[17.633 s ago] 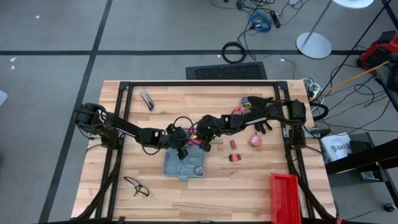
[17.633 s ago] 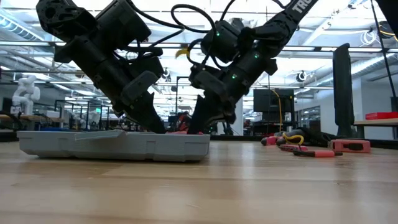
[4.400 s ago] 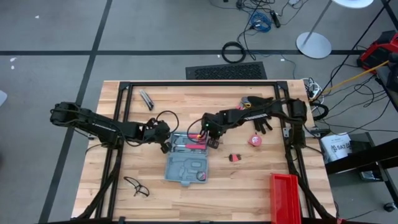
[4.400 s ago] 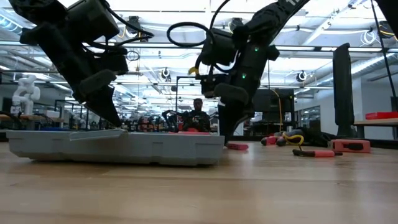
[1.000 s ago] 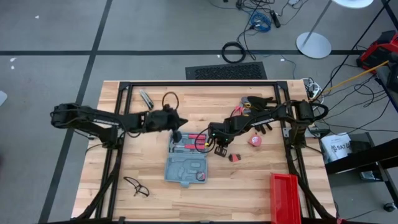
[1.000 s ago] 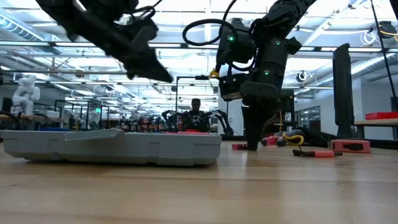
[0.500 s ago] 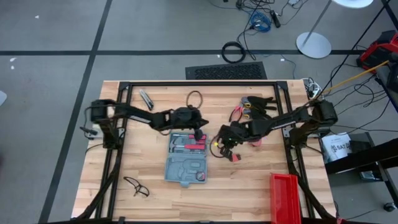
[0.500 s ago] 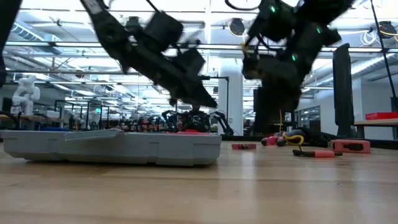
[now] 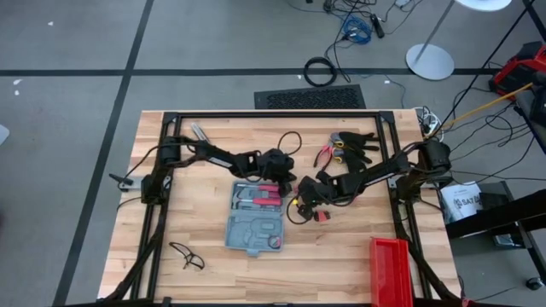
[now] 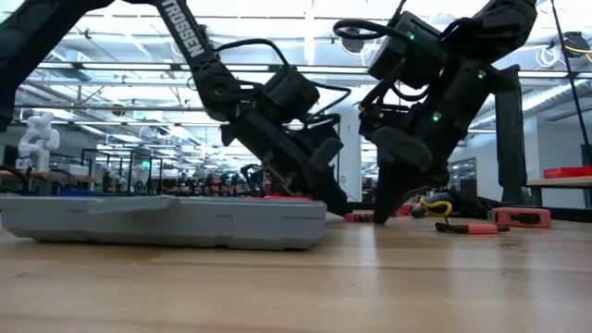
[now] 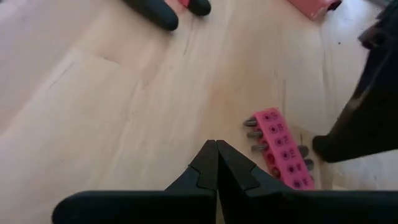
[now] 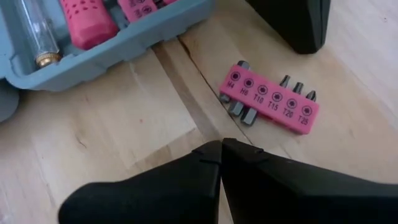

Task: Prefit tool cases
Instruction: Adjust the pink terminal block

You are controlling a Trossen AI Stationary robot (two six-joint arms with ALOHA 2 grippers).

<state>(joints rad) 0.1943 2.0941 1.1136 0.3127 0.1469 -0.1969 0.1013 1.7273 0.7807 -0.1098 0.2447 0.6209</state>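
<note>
The blue-grey tool case (image 9: 254,227) lies open and flat on the table, with red-handled tools in its far half (image 9: 256,196); its corner (image 12: 93,50) shows in the right wrist view. A pink bit holder (image 12: 270,99) (image 11: 280,149) lies on the wood just right of the case. My left gripper (image 9: 288,183) (image 11: 216,144) is shut, slanting down beside the case's right edge (image 10: 340,209). My right gripper (image 9: 299,205) (image 12: 221,144) is shut too, slanting down from the right (image 10: 377,218). The bit holder (image 10: 357,217) lies between the two tips.
Red-handled pliers (image 9: 328,155) and a dark glove (image 9: 357,141) lie at the far right. A small red piece (image 9: 322,216) sits near the right arm. A metal tool (image 9: 200,135) lies far left, glasses (image 9: 186,254) near left, and a red bin (image 9: 391,271) near right.
My left gripper has swept from high over the case's far side toward the table's right and down, ending low beside the case's right edge. My right gripper rose off the table, then came back down, tipped from upright to a slant. The case has stayed put.
</note>
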